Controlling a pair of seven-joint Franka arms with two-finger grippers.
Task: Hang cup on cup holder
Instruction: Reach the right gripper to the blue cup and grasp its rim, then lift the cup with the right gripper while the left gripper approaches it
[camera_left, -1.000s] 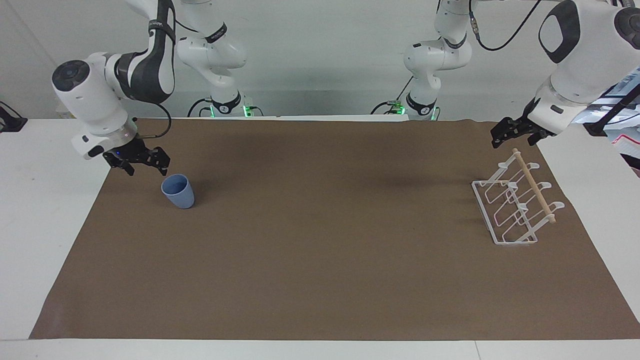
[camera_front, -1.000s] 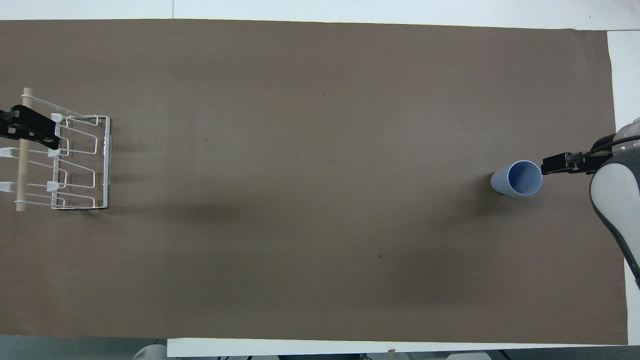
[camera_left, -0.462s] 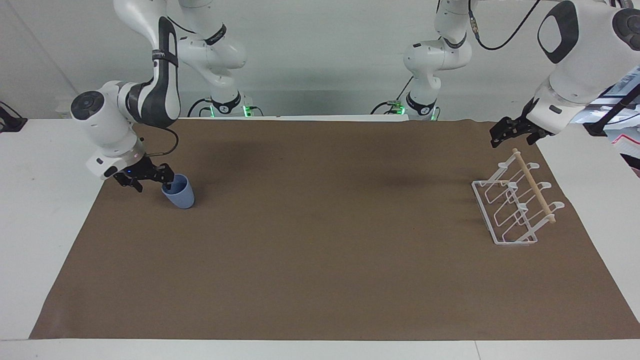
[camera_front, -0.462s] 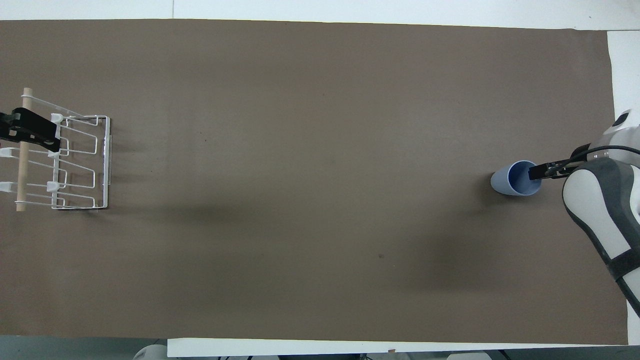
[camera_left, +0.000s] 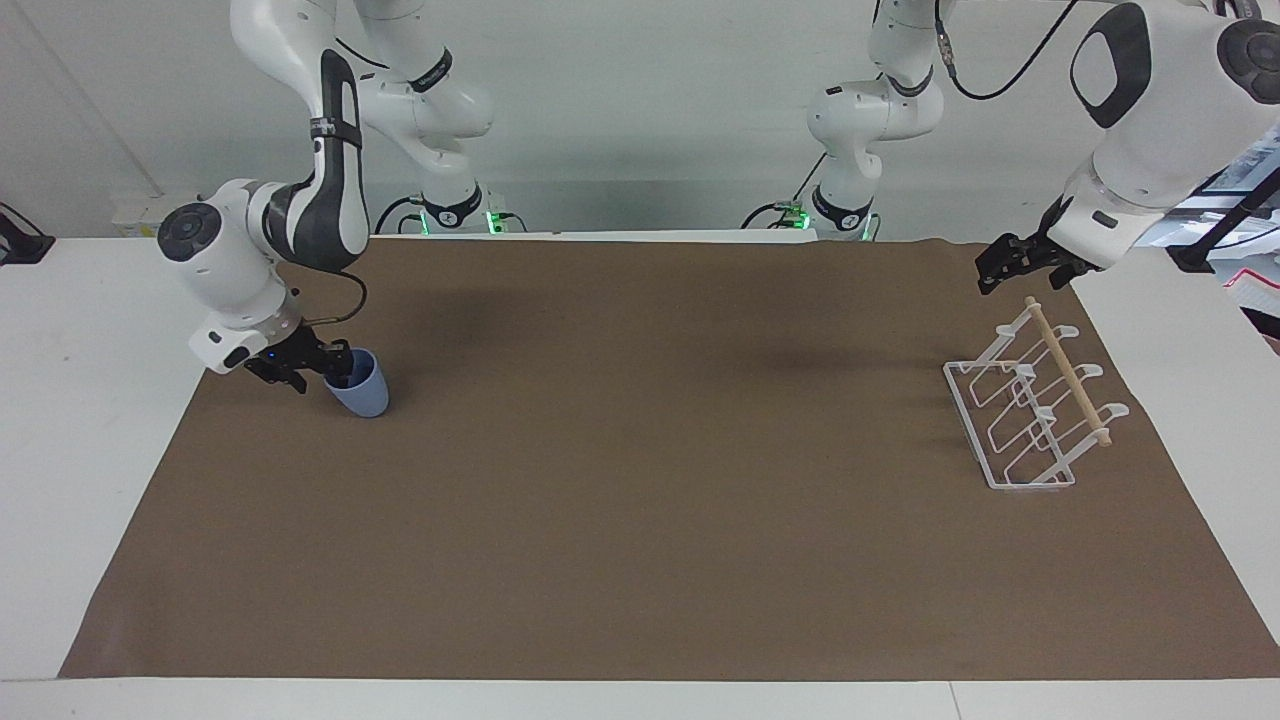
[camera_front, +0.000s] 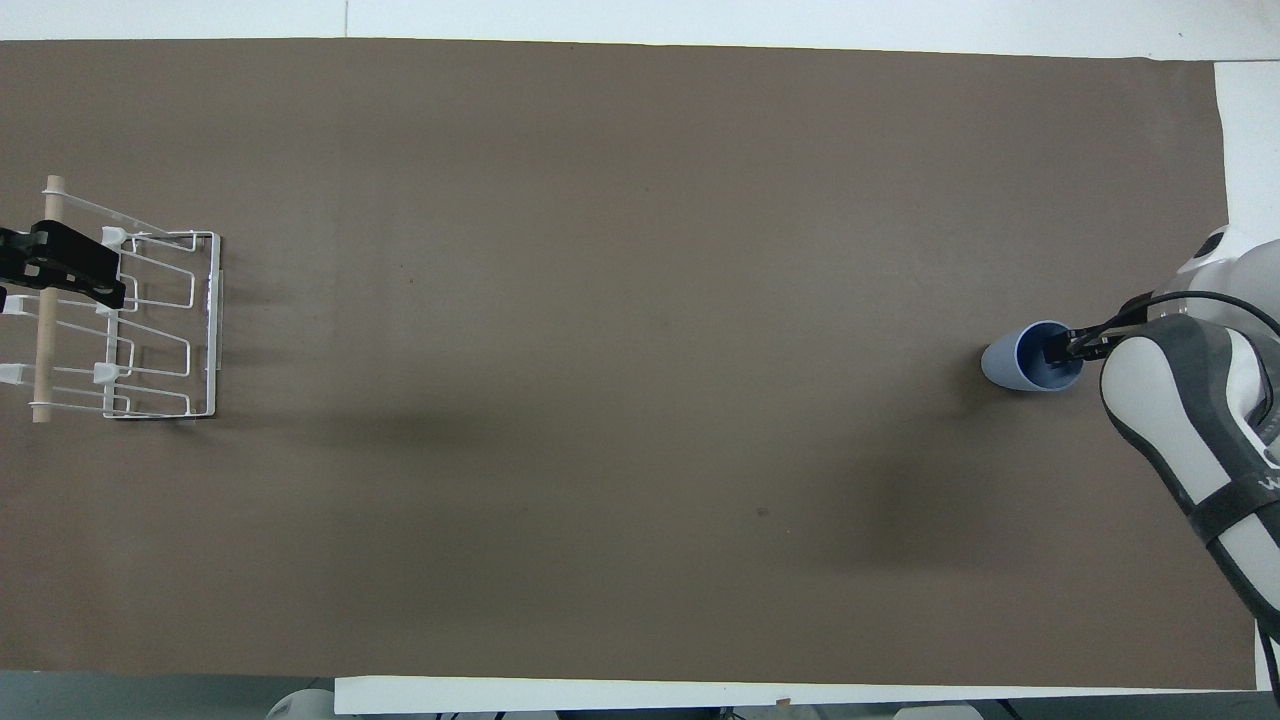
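Since a second ago the right gripper (camera_left: 335, 365) has come down from beside the light-blue cup (camera_left: 360, 388) to its rim, one finger now inside the mouth and one outside; whether the fingers have closed on the wall I cannot tell. The cup stands upright on the table (camera_left: 640, 520) at the right arm's end, so lifting looks next. The overhead view shows the finger inside the cup (camera_front: 1030, 358). The left gripper (camera_left: 1008, 262) waits over the cup holder (camera_left: 1030, 415).
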